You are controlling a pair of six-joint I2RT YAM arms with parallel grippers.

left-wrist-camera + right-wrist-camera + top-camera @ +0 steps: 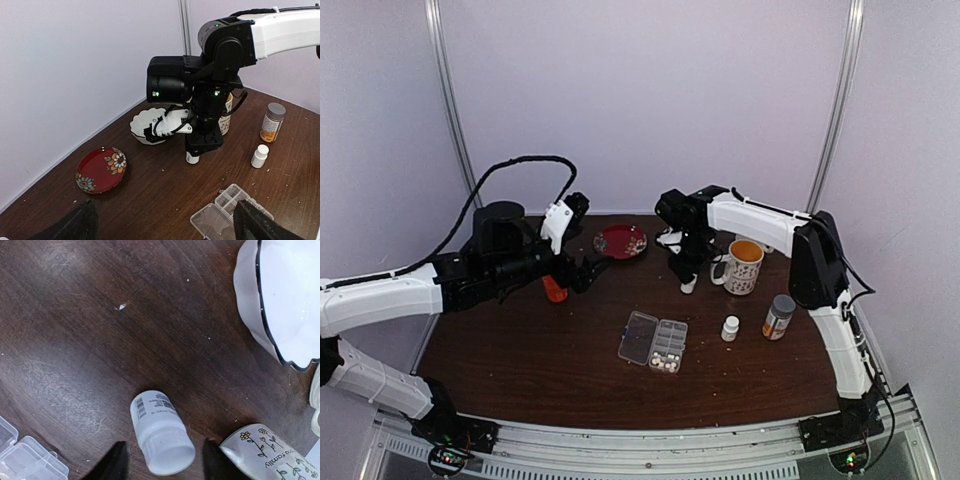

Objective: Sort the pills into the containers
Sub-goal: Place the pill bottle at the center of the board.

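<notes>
Right wrist view: the right hand [165, 445] is placed over a small white plastic pill bottle with a white cap [161, 439], one dark finger on each side. Thin gaps are seen on both sides, so the hand is part-open around the bottle and not closed on it. The bottle is set on the dark brown wooden table [75, 340], near a white scalloped bowl with a dark rim [280, 295] and just beside a flower-printed ceramic mug [265, 450]. The left hand [165, 222] is spread wide with nothing between its fingers, and is held above the table near a red floral round plate [101, 169]. A small orange bottle [555, 290] is seen just beside it in the top view; contact cannot be told. The flat clear plastic pill box [638, 337] lies mid-table with its lid open, apart from both hands. Tiny whitish round pills [666, 362] are seen in some of its small cells [670, 345]. The step in hand is judged to be the release of the white bottle, just set down. Next, the fingers must open further and leave the bottle. The bottle is then to be left standing on the table; the cap looks on, so the left hand will probably be needed to open it.
</notes>
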